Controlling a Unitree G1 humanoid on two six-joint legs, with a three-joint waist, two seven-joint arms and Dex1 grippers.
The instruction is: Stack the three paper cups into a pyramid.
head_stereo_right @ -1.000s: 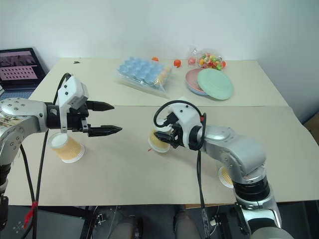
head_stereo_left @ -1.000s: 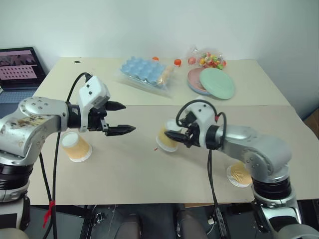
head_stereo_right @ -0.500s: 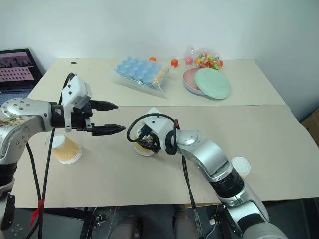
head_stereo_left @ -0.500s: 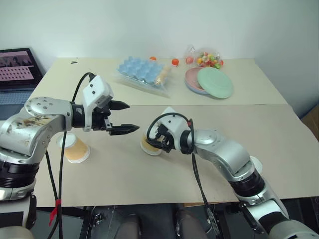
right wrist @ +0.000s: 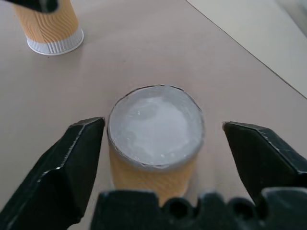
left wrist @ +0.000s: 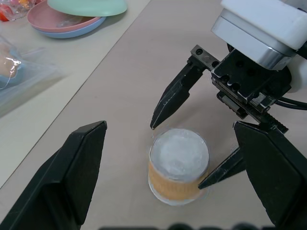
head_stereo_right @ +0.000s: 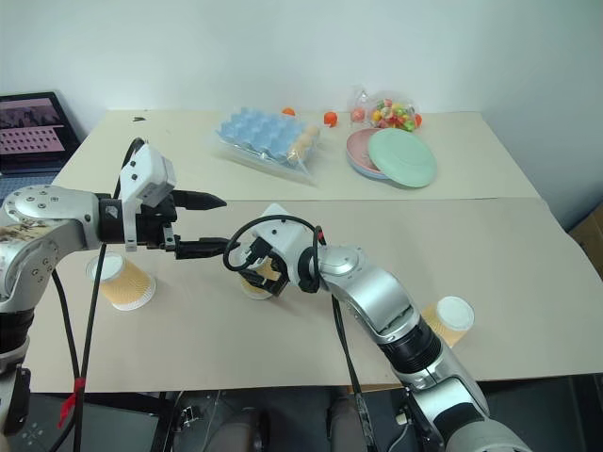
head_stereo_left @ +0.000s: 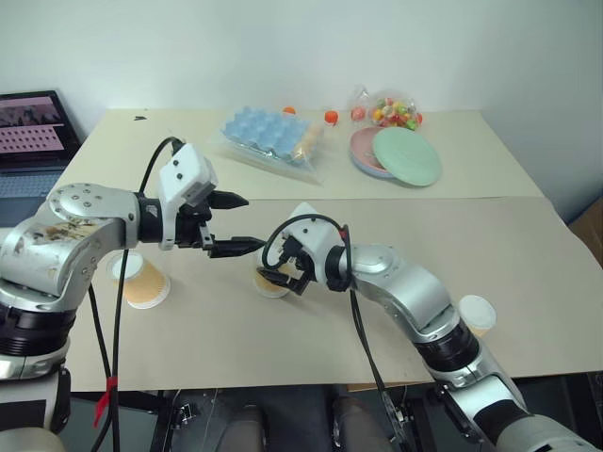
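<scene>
We find the right pincer [right wrist: 158,158] standing wide open around an upturned paper cup [right wrist: 154,143] near the middle of the tabletop [head_stereo_left: 528,235]; its two black fingers [right wrist: 72,167] flank the cup's orange-tan sides with clear gaps on both sides, so nothing is gripped. The cup sits base-up, its white bottom facing the wrist camera, and rests on the tabletop. The left pincer [head_stereo_left: 237,224] hovers just beside this cup on the robot's left, fingers spread apart and empty, its tips pointing toward the right pincer. In the left wrist view the same cup [left wrist: 178,165] shows between the right arm's fingers [left wrist: 175,96]. A second cup [head_stereo_left: 141,280] stands base-up near the tabletop's left edge, partly behind the left forearm. The third cup [head_stereo_right: 447,318] stands base-up near the front right edge. The three cups are well apart from one another; none is stacked. At the far side of the tabletop we note a blue egg tray in plastic wrap [head_stereo_left: 268,135], a green plate over a pink plate [head_stereo_left: 400,155], a bag of coloured balls [head_stereo_left: 391,111], and at the far left a laptop [head_stereo_left: 36,127].
</scene>
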